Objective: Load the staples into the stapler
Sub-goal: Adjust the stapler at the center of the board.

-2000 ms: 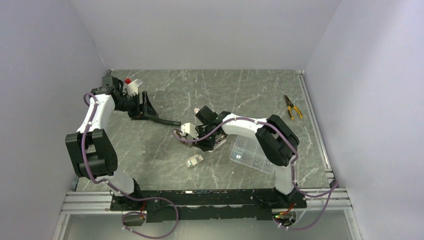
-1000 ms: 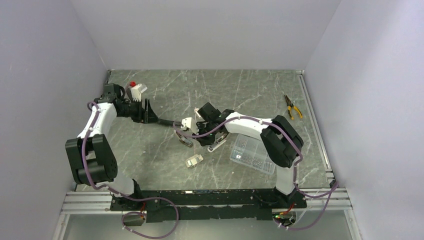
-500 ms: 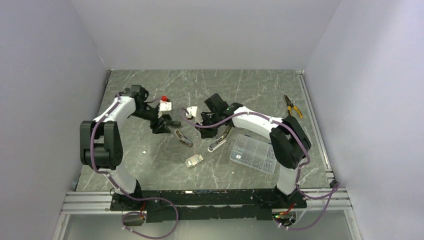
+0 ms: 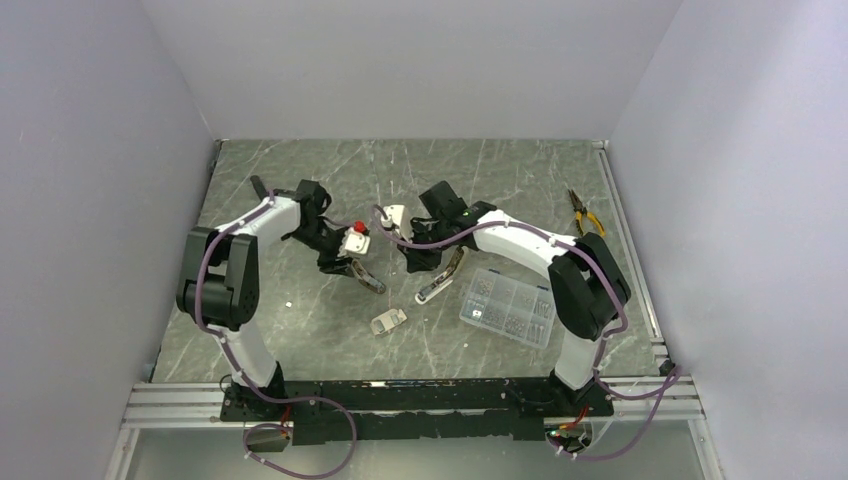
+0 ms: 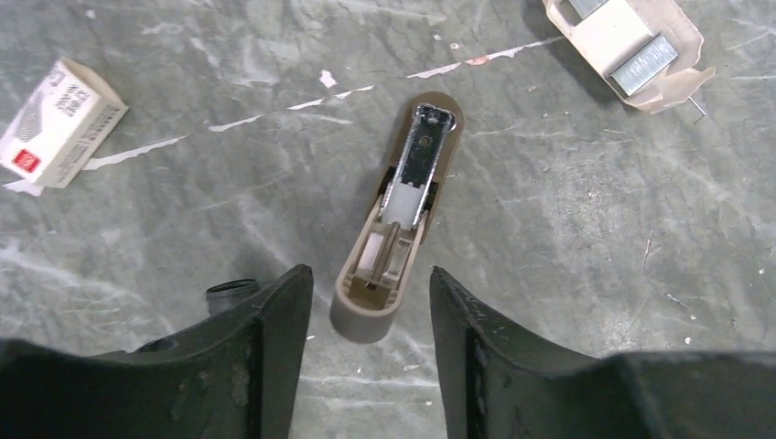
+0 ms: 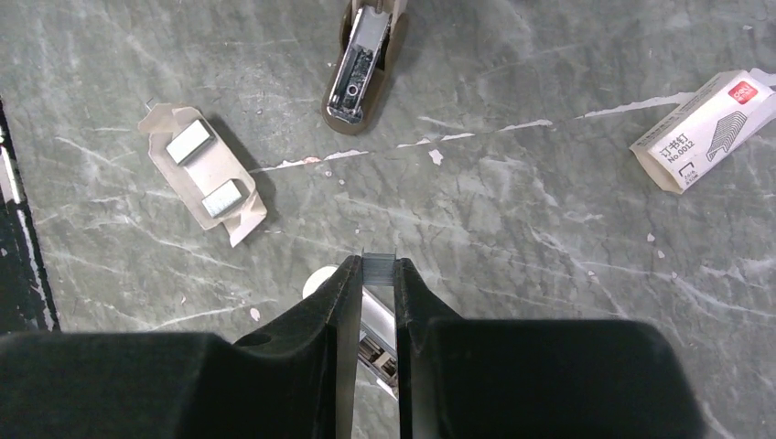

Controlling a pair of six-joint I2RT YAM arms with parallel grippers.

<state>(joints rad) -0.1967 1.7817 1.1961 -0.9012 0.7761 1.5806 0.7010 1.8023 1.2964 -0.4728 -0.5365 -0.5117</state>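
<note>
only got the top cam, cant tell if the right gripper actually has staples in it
observer: Yes. The right wrist view shows the right gripper pinching a strip of staples at its fingertips.
operator: is the stapler open
observer: In the left wrist view the stapler lies with its metal channel facing up. Its near end sits between the open fingers of the left gripper, which are not touching it.
operator: any spare staples around
observer: Two spare strips sit in the opened card tray.
</note>
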